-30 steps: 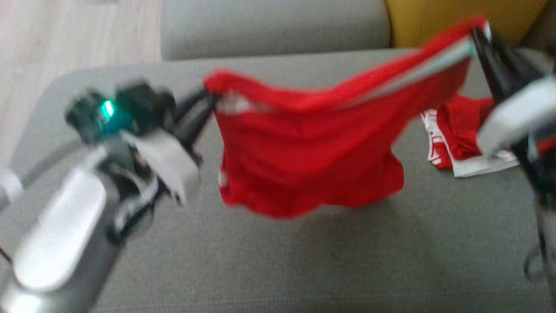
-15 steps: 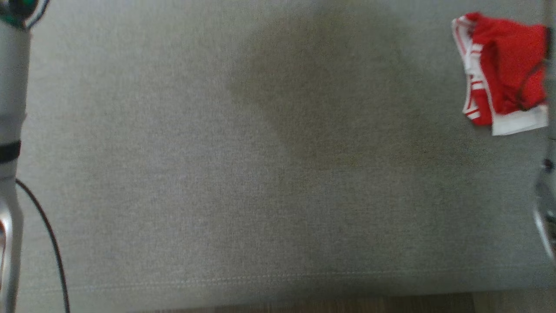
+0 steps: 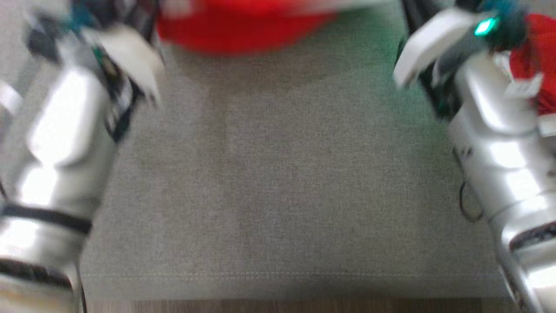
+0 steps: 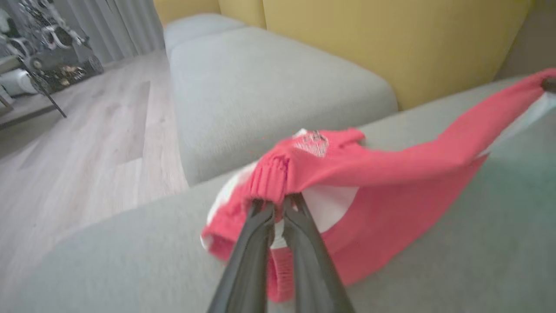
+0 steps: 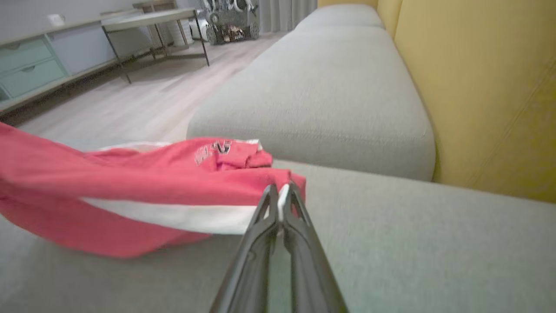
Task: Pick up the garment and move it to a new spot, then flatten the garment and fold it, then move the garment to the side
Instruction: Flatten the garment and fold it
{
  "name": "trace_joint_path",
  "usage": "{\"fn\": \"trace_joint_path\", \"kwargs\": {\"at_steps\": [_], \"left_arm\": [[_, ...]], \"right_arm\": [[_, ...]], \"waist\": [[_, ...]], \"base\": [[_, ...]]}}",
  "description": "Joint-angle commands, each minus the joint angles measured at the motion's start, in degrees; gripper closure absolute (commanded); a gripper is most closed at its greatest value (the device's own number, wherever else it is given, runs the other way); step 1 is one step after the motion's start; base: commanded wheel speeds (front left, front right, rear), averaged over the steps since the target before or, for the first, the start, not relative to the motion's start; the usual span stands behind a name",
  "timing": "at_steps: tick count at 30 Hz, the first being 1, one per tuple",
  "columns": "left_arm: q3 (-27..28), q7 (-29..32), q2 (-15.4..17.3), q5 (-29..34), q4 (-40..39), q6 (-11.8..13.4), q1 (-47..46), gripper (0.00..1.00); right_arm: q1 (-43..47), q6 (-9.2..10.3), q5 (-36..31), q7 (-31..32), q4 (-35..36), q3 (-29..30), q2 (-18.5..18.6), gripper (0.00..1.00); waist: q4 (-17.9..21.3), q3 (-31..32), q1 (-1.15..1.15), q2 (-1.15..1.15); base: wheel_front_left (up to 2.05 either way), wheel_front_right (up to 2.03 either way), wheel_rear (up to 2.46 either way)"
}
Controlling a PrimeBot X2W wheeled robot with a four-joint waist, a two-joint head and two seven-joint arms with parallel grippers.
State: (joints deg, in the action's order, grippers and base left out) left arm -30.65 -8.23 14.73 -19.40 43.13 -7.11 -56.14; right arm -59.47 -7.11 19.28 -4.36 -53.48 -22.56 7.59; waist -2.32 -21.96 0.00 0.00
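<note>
The left tool (image 4: 278, 202) is pinched narrow on one end of the red garment (image 4: 391, 174), its two dark fingers nearly together with a bunched, ribbed edge of cloth between the tips. The right tool (image 5: 280, 189) is closed just as tightly on the other end, gripping where a white band meets the red fabric. The garment is stretched between the two tools across the grey sofa seat (image 4: 478, 261), and its middle sags down towards the upholstery. The blur hides whether the lower edge touches the seat.

In the head view the garment is a red smear at the top edge, between the left forearm (image 3: 65, 143) and the right forearm (image 3: 499, 130). A second red-and-white garment (image 3: 538, 65) lies on the seat behind the right arm, well apart from the held one.

A yellow backrest (image 4: 369, 39) rises behind the seat. A neighbouring grey cushion (image 5: 325, 87) sits beyond the seat, with pale wooden floor (image 4: 87, 152) beside it.
</note>
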Motion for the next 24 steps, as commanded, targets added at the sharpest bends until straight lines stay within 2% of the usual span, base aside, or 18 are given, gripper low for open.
{"fn": "trace_joint_path", "kwargs": {"at_steps": [1, 8, 9, 15, 20, 24], "left_arm": [[0.5, -0.6, 2.4, -0.5, -1.2, -0.2, 0.4, 1.0], [-6.8, -0.8, 3.9, -2.3, -2.6, -0.3, 11.3, 1.0], [-6.8, -0.8, 3.9, -2.3, -2.6, -0.3, 11.3, 1.0], [-10.3, -1.5, 4.7, -2.5, -5.0, -0.4, 16.2, 1.0], [-11.8, -2.1, 4.7, -2.2, -6.8, 0.0, 19.4, 1.0], [-12.9, -2.0, 4.6, -2.4, -9.0, 0.7, 22.5, 1.0]], "right_arm": [[0.7, -0.37, 1.0, -0.7, 0.9, -2.1, -0.7, 1.0], [7.3, -0.37, 5.4, -0.1, -1.2, -11.3, 4.1, 1.0], [7.3, -0.37, 5.4, -0.1, -1.2, -11.3, 4.1, 1.0], [11.9, -0.37, 9.8, 2.3, -1.2, -16.8, 10.0, 1.0], [15.7, -0.37, 14.0, 5.5, 0.8, -21.6, 14.0, 1.0], [19.1, -0.37, 18.1, 10.2, 3.5, -26.3, 19.1, 1.0]], "waist": [[-0.4, 1.3, 0.0, 0.0], [-1.8, 5.9, 0.0, 0.0], [-1.8, 5.9, 0.0, 0.0], [-3.1, 9.5, 0.0, 0.0], [-3.2, 12.6, 0.0, 0.0], [-2.7, 15.5, 0.0, 0.0]], "base": [[0.0, 0.0, 0.0], [0.0, 0.0, 0.0], [0.0, 0.0, 0.0], [0.0, 0.0, 0.0], [0.0, 0.0, 0.0], [0.0, 0.0, 0.0]]}}
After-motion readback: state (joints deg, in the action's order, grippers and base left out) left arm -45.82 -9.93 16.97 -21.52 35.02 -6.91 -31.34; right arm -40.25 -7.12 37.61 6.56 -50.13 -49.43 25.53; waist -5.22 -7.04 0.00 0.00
